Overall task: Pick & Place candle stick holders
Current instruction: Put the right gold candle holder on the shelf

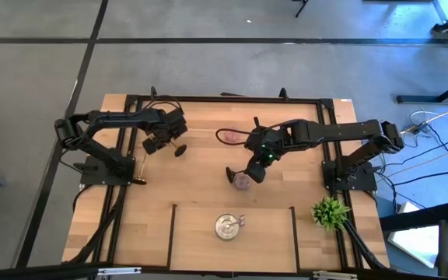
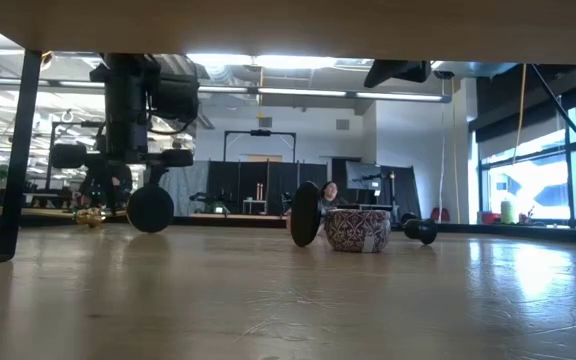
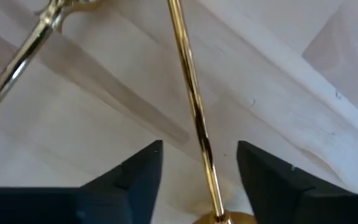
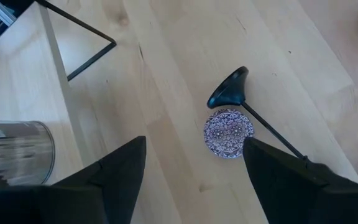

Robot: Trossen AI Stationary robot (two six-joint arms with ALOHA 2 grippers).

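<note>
Lighting's pretty even from overhead, table [image 1: 208,155] is bright and the shadows under the arms are soft and short. Low view is the rough one: windows [image 2: 543,185] on the right blow out and leave a sheen on the wood, so everything in front goes near-silhouette. Left wrist shot is soft, with the gold rod [image 3: 191,106] throwing glare streaks. Right wrist shot is crisp, its fingers [image 4: 123,180] dark and a bit soft.

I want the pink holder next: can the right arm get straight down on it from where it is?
No, it has to move over to it first. The right gripper hangs open near the purple patterned holder, and the black stemmed holder lies tipped against it, so the jaws may catch its stem.
</note>
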